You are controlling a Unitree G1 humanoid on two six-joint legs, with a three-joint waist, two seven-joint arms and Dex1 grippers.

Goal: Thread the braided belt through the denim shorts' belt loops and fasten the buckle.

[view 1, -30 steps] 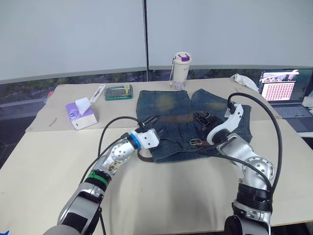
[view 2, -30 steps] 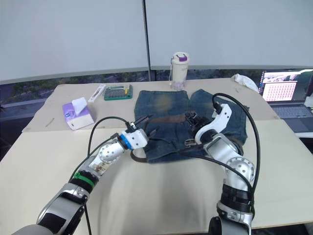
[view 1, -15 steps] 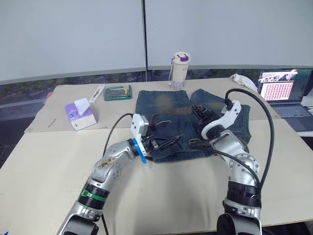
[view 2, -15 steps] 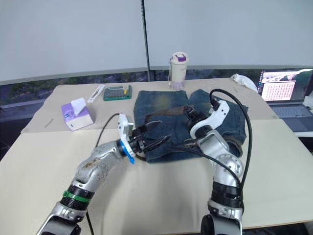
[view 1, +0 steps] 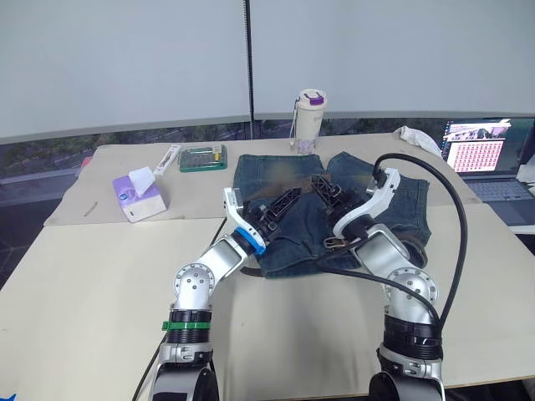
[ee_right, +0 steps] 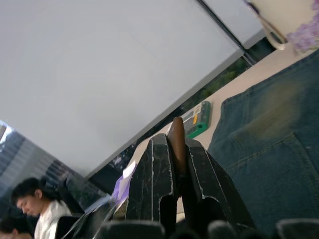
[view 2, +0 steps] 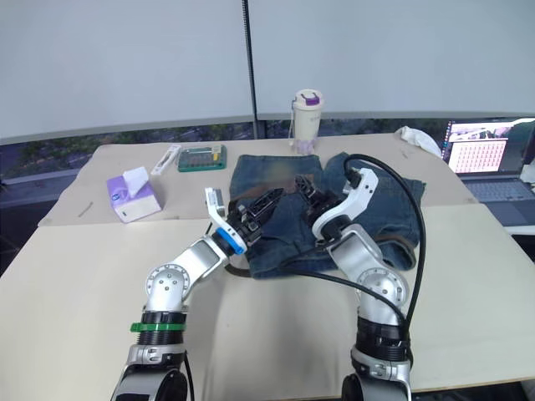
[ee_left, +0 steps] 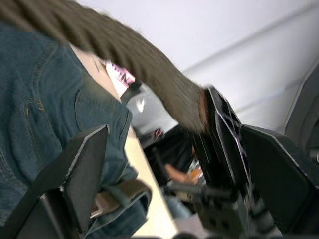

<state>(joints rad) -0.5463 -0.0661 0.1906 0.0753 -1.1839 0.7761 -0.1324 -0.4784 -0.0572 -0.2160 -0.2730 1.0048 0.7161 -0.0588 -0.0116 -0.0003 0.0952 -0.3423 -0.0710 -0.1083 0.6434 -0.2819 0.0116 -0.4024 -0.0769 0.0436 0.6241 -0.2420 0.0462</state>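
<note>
Right fingers (ee_right: pixel 172 184) pinched tight on the dark brown braided belt (ee_left: pixel 124 55) above the faded blue denim shorts (view 1: pixel 288 230) at twelve o'clock on the tabletop (view 1: pixel 100 276), left fingers (ee_left: pixel 94 164) spread and empty; best fed slowly, taut, level toward a waistband loop.

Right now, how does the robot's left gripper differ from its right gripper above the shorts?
The left gripper has its two black fingers spread wide apart, while the right gripper has its fingers closed. The left gripper pinches nothing, though the dark brown braided belt passes across it. The right gripper squeezes that belt between its fingers. Both hang close together over the blue denim shorts.
</note>
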